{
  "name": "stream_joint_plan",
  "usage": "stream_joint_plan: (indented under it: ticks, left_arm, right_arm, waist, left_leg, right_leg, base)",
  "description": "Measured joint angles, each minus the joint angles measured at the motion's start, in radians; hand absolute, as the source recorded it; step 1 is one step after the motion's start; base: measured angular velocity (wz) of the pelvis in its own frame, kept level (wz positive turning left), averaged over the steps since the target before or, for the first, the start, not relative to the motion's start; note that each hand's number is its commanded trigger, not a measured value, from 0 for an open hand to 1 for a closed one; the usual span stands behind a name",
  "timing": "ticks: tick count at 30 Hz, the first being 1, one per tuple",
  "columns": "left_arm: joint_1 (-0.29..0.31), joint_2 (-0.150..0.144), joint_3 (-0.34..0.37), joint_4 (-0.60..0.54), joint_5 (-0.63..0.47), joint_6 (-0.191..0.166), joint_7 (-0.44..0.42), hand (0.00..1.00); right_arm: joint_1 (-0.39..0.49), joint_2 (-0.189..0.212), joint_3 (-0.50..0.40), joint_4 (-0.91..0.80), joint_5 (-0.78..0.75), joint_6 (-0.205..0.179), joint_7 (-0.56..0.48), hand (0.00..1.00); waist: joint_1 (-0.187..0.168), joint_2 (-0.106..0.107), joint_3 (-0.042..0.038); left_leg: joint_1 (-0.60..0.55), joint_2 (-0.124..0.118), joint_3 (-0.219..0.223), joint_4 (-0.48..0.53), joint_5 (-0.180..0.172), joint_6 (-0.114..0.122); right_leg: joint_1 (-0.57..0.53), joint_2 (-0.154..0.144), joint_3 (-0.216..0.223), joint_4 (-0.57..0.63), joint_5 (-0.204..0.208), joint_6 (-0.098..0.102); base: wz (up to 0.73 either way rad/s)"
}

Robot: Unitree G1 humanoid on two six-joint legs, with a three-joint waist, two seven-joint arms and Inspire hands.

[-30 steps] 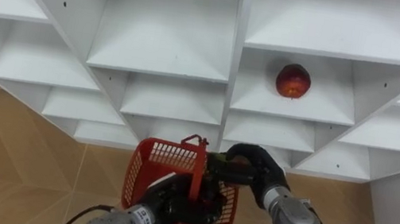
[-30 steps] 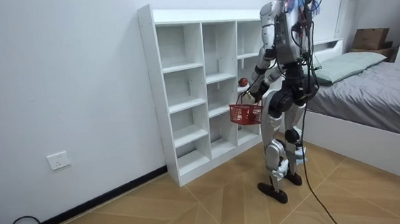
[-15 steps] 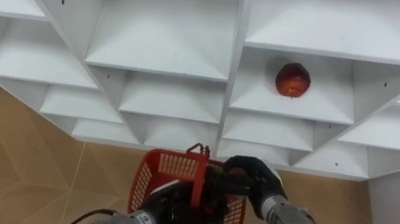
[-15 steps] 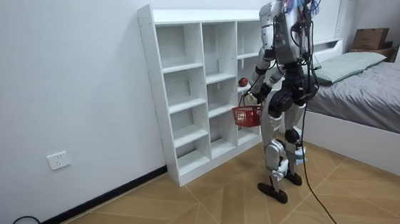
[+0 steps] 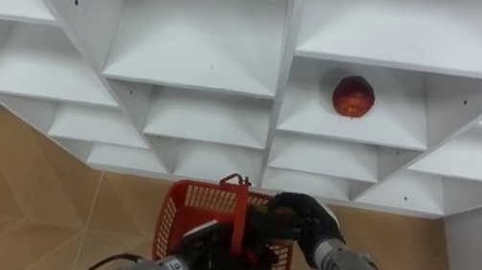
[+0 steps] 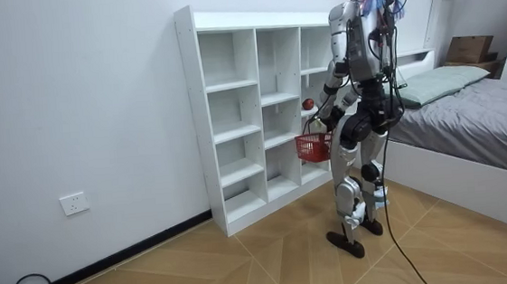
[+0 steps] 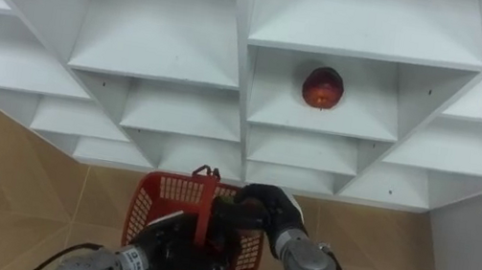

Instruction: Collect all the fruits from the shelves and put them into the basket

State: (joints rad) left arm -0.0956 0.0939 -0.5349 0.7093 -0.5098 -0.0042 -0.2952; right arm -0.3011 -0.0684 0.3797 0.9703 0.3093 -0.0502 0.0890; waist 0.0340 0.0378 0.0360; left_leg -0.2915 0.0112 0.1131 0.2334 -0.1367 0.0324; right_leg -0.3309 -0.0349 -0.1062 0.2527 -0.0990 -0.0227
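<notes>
Holding the basket below the fruit shelf

Left eye view: a round red fruit (image 5: pixel 354 96) sits alone on a shelf in the column just right of the middle of the white closet (image 5: pixel 196 50). Lower down, the left hand (image 5: pixel 214 255) is wrapped round the handle of a red basket (image 5: pixel 191 207). The right hand (image 5: pixel 298 214) hangs over the basket's right side with its fingers curled; whether they hold anything, I cannot tell.

Room view: the robot stands upright facing the closet, the basket at hip height close to the shelves. A bed (image 6: pixel 468 107) lies behind it.

Right eye view: same arrangement, with the fruit well above both hands.
</notes>
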Motion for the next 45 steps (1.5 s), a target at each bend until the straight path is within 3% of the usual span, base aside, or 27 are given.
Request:
stream_joint_plan:
  ticks: [12,22,45]
  left_arm:
    - [-0.002,-0.001,0.002,-0.002,0.001,0.0,0.0,1.0]
    - [-0.014,-0.003,0.003,-0.002,0.003,0.01,-0.002,1.0]
    - [-0.02,-0.003,0.004,-0.002,0.029,0.01,0.0,1.0]
  right_arm:
    - [-0.001,0.001,-0.002,0.019,0.039,-0.025,0.024,0.0]
    - [-0.003,-0.001,-0.01,0.036,0.046,-0.048,0.046,0.0]
    - [-0.009,-0.008,-0.013,0.046,0.044,-0.058,0.066,0.0]
  waist:
    - [-0.001,0.003,-0.0004]
    - [-0.002,0.022,0.0026]
    - [-0.002,0.017,0.0054]
  left_leg:
    - [-0.004,0.004,0.0,0.0,0.0,0.0]
    - [-0.004,0.009,0.0,0.001,-0.002,-0.004]
    - [-0.002,0.01,0.011,0.002,-0.002,-0.004]
  right_leg:
    - [0.004,0.004,-0.002,-0.014,0.006,-0.002]
    - [0.004,0.009,0.001,-0.014,0.009,-0.006]
    - [0.002,0.01,0.013,-0.013,0.009,-0.006]
  base:
    - [0.0]
    - [0.0]
    - [-0.01]
